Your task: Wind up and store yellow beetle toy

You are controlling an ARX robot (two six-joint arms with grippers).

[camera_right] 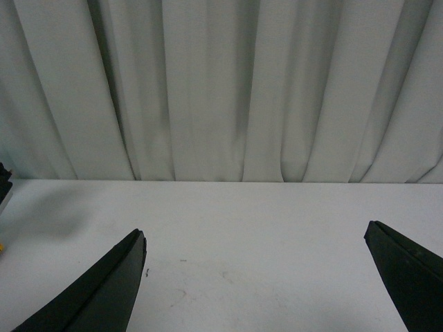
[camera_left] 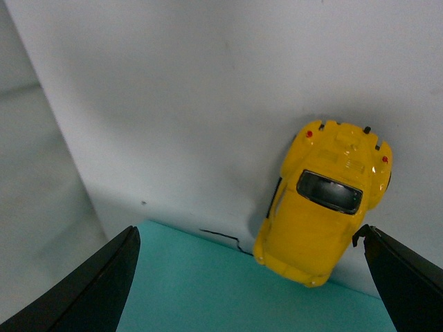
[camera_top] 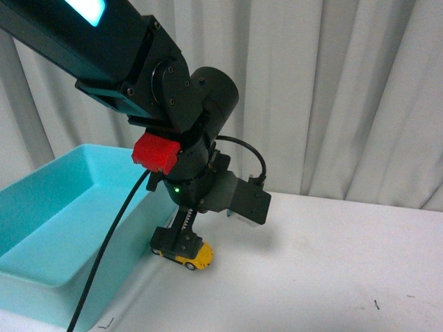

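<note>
The yellow beetle toy (camera_top: 196,256) stands on the white table right beside the long wall of a light blue bin (camera_top: 48,277). My left gripper (camera_top: 176,243) points down over it, open, partly covering it in the front view. In the left wrist view the yellow beetle toy (camera_left: 325,204) is seen from above, one end at the bin's rim, close to one of the spread black fingers (camera_left: 408,283); my left gripper (camera_left: 252,277) holds nothing. My right gripper (camera_right: 256,277) is open over bare table, out of the front view.
The light blue bin (camera_left: 228,290) fills the left side of the table. White curtains (camera_top: 332,90) hang close behind the table. The left arm's black cable (camera_top: 111,235) drapes down across the bin's corner.
</note>
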